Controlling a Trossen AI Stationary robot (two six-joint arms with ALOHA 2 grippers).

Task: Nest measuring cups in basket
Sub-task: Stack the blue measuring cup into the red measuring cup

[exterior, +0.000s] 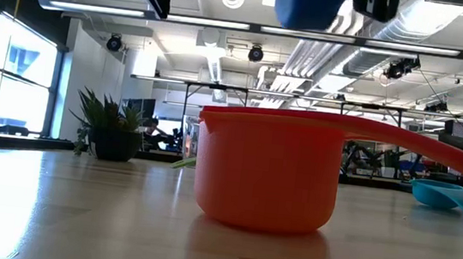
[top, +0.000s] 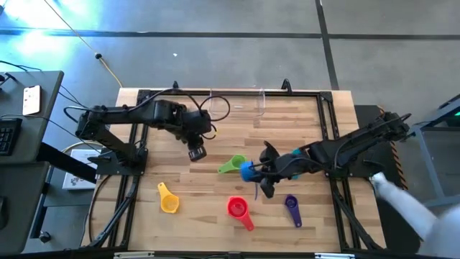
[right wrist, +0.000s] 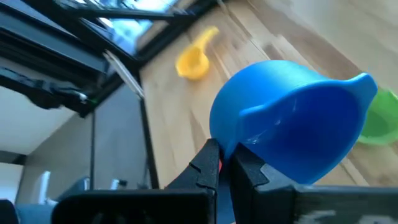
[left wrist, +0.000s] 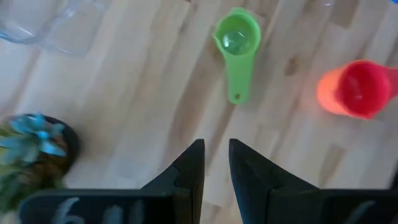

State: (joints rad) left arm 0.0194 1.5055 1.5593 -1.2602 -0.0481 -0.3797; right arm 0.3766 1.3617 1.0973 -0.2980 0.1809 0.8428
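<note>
Blue cup (right wrist: 292,124) pinched in right tool (right wrist: 227,163); five cups on table; left tool (left wrist: 216,163) slightly parted, empty.

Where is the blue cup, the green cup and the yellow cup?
blue cup (right wrist: 292,127): right wrist view, on its bowl's outer wall.
green cup (left wrist: 237,38): left wrist view, inside its bowl.
yellow cup (top: 169,204): high view, on its bowl.
</note>
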